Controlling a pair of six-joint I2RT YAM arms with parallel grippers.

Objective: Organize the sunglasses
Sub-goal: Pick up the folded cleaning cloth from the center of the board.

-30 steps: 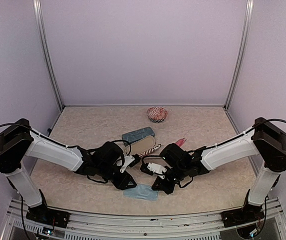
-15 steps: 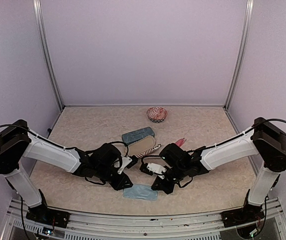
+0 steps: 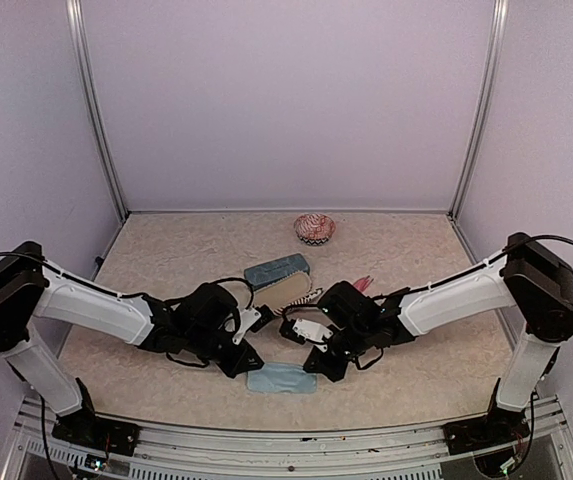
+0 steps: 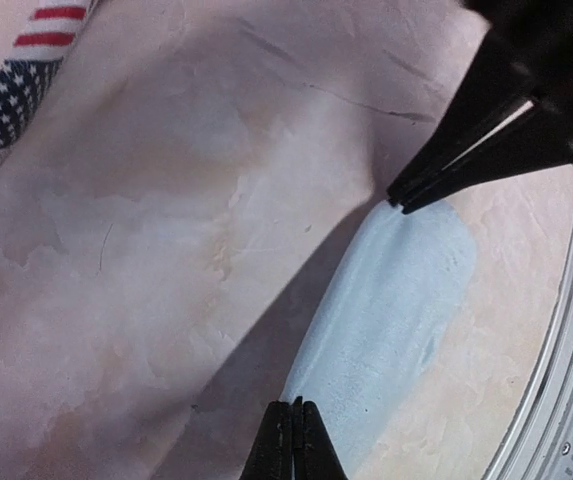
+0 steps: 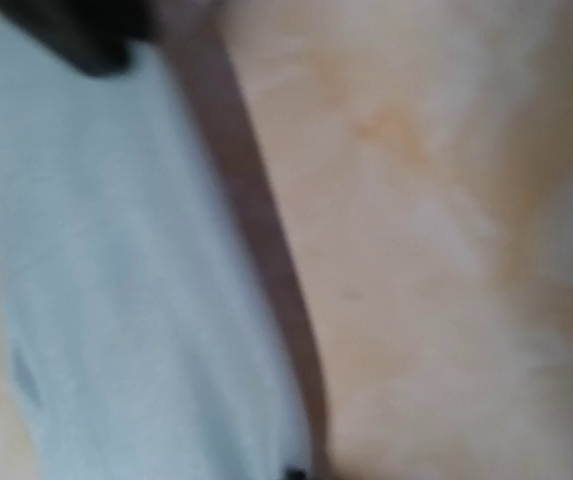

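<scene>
Your left gripper [image 4: 292, 410] now has its two fingers pressed together, with the tip at one edge of the light blue pouch [image 4: 386, 300]. One second ago these fingers were spread apart over the same place. You cannot tell from these views whether a fold of the fabric is caught between them. Your right gripper [image 4: 401, 197] is pressed together too, as it was before, and its tip meets the other end of the pouch. Since the earlier picture it has moved a little away from the near edge of the table [image 3: 166, 260], and the pouch has slid slightly the same way. The right wrist view is blurred and gives you only the pouch, the table surface and dark gripper fingertips.

Now the count, from near to far. One light blue pouch lies flat between the two grippers. Behind it is one tan oval case [image 3: 286, 291] with one stars-and-stripes piece [image 4: 11, 100] at its side. You can make out one pair of sunglasses [image 3: 363, 283], slim and pink-red, lying on the table just beyond the right arm's wrist, apart from both grippers. One blue-teal hard case [image 3: 276, 269] lies just beside the tan case, on its far side. Farthest, one round red-patterned thing [image 3: 314, 229] sits alone near the back wall.
</scene>
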